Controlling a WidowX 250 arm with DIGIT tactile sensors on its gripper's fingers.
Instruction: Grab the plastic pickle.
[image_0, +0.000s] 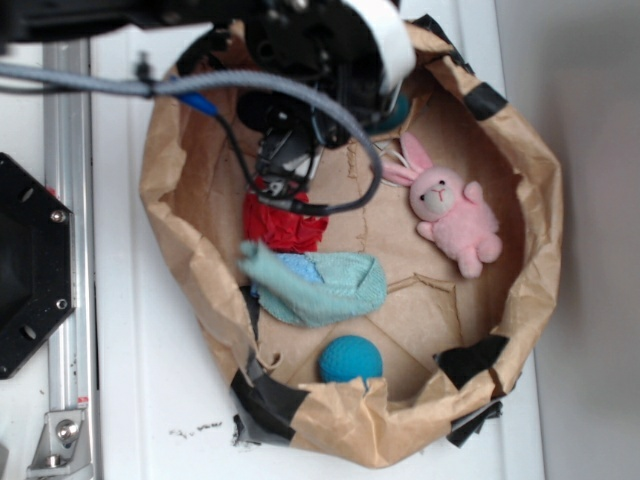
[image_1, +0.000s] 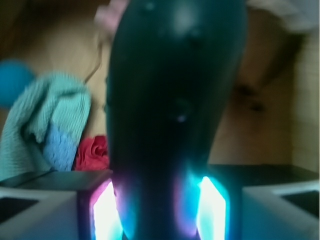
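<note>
The plastic pickle (image_1: 175, 100) fills most of my wrist view: dark green, glossy, smooth, with a few small highlights on its skin, tapering toward the bottom where it sits between the two glowing finger pads (image_1: 212, 210). I read the gripper (image_1: 160, 212) as clamped on the pickle, pads pressed against either side of its lower end. In the exterior view I cannot see the pickle itself; the arm and its grey cable cover the upper middle of the brown paper bag (image_0: 530, 200), whose rolled rim forms a basin. The gripper there (image_0: 285, 165) hangs above a red cloth (image_0: 283, 225) on the bag floor. Just below the red cloth lies a light aqua cloth (image_0: 320, 285), crumpled, with a blue patch showing. A teal-blue ball (image_0: 350, 358) rests near the lower rim, apart from the cloth. A pink bunny (image_0: 452, 208) lies toward the right wall, well apart from the gripper. The wrist view is blurred, with the aqua cloth, red cloth and ball at left behind the pickle.
</note>
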